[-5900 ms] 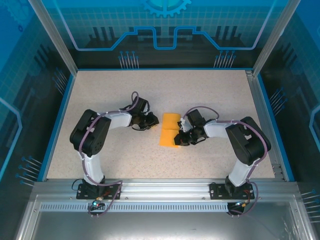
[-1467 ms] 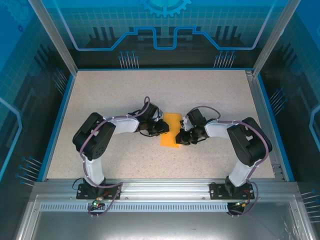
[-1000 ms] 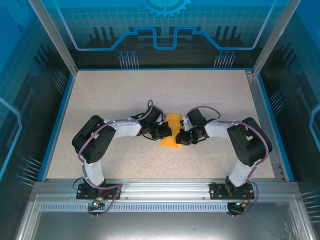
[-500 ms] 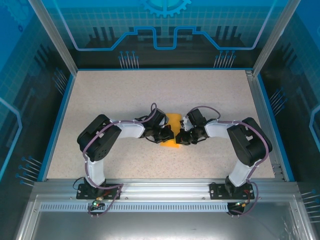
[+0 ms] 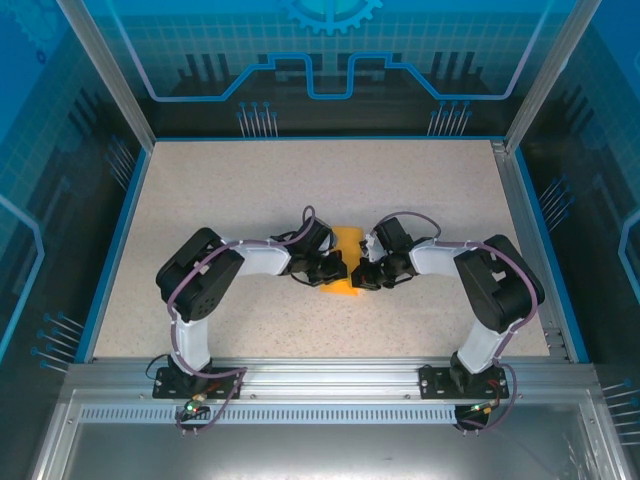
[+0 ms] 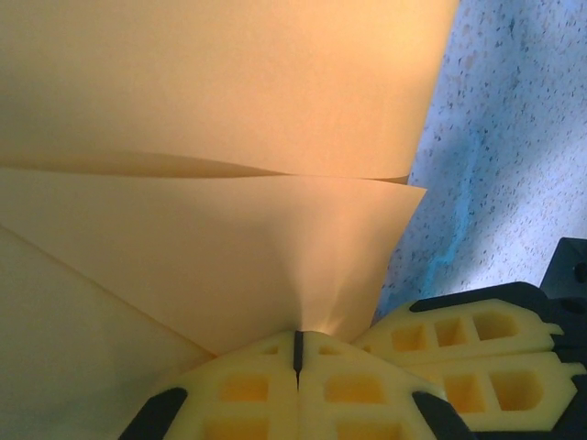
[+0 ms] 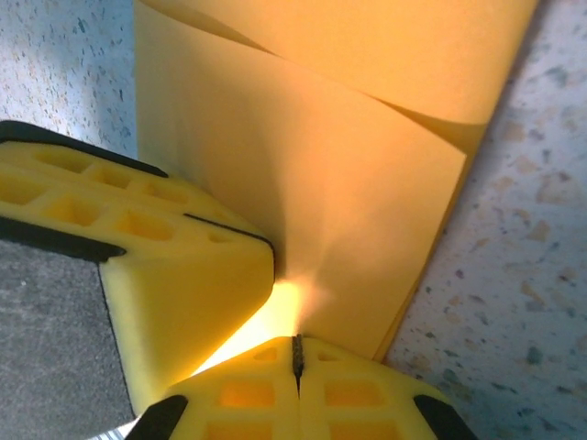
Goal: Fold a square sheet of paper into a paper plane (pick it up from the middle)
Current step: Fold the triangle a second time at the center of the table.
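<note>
The orange-yellow sheet of paper (image 5: 346, 241) lies on the table between the two arms, folded into a narrow layered strip. Overlapping flaps and a crease show on the paper (image 6: 229, 101) in the left wrist view. My left gripper (image 5: 337, 270) is shut, its tips (image 6: 298, 335) pressed onto the paper from the left. My right gripper (image 5: 361, 272) is shut too, its tips (image 7: 296, 341) pressed on the paper (image 7: 367, 165) near its right edge. The two grippers almost touch: the right gripper's fingers (image 6: 468, 339) show beside the left's, and the left gripper's fingers (image 7: 138, 238) show beside the right's.
The speckled beige table (image 5: 250, 190) is ringed by a blue rim and metal rails (image 5: 520, 230). Both arm bases stand at the near edge (image 5: 320, 375). Open tabletop lies behind and in front of the paper.
My left arm has slid rightward from beside the paper onto it, covering more of the sheet, until its tips stand close to the right gripper. The right arm has stayed put.
</note>
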